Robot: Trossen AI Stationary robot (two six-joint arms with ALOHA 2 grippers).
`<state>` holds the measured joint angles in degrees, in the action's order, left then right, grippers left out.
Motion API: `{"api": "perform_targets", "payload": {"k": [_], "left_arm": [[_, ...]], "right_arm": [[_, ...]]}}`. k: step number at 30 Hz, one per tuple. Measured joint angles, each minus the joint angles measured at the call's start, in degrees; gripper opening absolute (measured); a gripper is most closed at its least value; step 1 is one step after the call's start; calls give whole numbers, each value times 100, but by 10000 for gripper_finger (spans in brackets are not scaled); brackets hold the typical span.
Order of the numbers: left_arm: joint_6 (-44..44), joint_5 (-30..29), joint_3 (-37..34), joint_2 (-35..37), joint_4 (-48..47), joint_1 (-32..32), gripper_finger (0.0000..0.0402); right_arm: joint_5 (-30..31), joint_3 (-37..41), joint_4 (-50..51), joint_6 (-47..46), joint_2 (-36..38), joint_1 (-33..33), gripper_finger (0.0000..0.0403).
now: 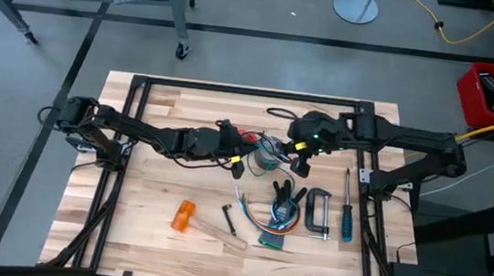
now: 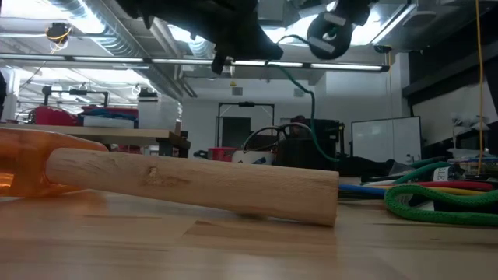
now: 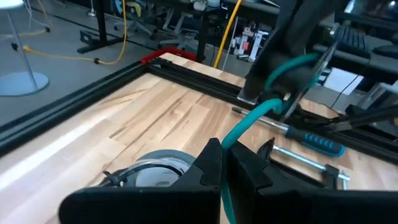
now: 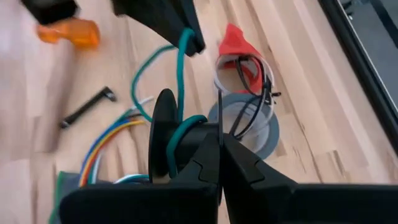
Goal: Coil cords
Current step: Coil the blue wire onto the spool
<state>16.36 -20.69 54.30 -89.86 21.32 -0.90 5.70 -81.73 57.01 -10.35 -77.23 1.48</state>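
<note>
A teal cord (image 4: 181,74) joined to a black round spool (image 4: 164,134) stretches above the table's middle between both grippers. My left gripper (image 3: 225,165) is shut on it. My right gripper (image 4: 219,149) is shut on the rim of the spool, which shows high up in the low view (image 2: 331,35). In the high view my left gripper (image 1: 237,163) and right gripper (image 1: 301,162) stand close together. A thin dark cord (image 4: 249,109) with a red piece (image 4: 236,43) lies partly inside the grey tape roll (image 4: 267,134) on the table. My left gripper pinches the teal cord partway along its length (image 3: 229,144) between its two fingers, reaching nearly level from the table's left. The cord is clear of the table there; one strand runs on to my right gripper, and another loops slack toward the table (image 4: 134,87). My right gripper pinches the thin rim of the spool, slanting down from the table's right. The spool is held by one rim between the two fingertips, lifted clear of the table.
An orange-headed mallet (image 1: 185,216) with a wooden handle (image 2: 194,183) lies near the front. A hex key (image 1: 229,219), a bundle of coloured wires (image 1: 271,216), a clamp (image 1: 318,210) and a blue screwdriver (image 1: 347,213) lie to the near right. A black frame (image 1: 252,93) rims the table.
</note>
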Motion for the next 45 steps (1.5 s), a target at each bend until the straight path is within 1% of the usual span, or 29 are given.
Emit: {"api": "perform_targets", "payload": {"k": [7, 13, 17, 23, 28, 31, 35, 40, 45], "left_arm": [[494, 156, 0, 0, 38, 140, 0], [921, 499, 0, 0, 53, 187, 0], [1077, 653, 0, 0, 70, 183, 0], [1205, 667, 2, 11, 95, 172, 0], [1222, 684, 4, 9, 99, 127, 0], [986, 667, 4, 9, 197, 76, 6], [505, 593, 4, 9, 208, -1, 16], [-167, 561, 13, -5, 181, -110, 22], [-580, 566, 17, -26, 157, -207, 23]], "right_arm": [[189, 0, -50, 7, -580, 0, 4], [976, 3, -219, -91, -975, 1, 4], [1275, 8, -593, -130, -1150, 2, 4], [1354, 15, -1256, -129, -1276, 7, 4], [1734, 13, -1806, -144, -1326, 7, 4], [1820, 13, -2232, -142, -1324, 18, 4], [1733, 13, -2586, -126, -1323, 71, 4], [1515, 13, -2630, -116, -1285, 184, 4], [1194, 13, -2611, -110, -1195, 236, 4]]}}
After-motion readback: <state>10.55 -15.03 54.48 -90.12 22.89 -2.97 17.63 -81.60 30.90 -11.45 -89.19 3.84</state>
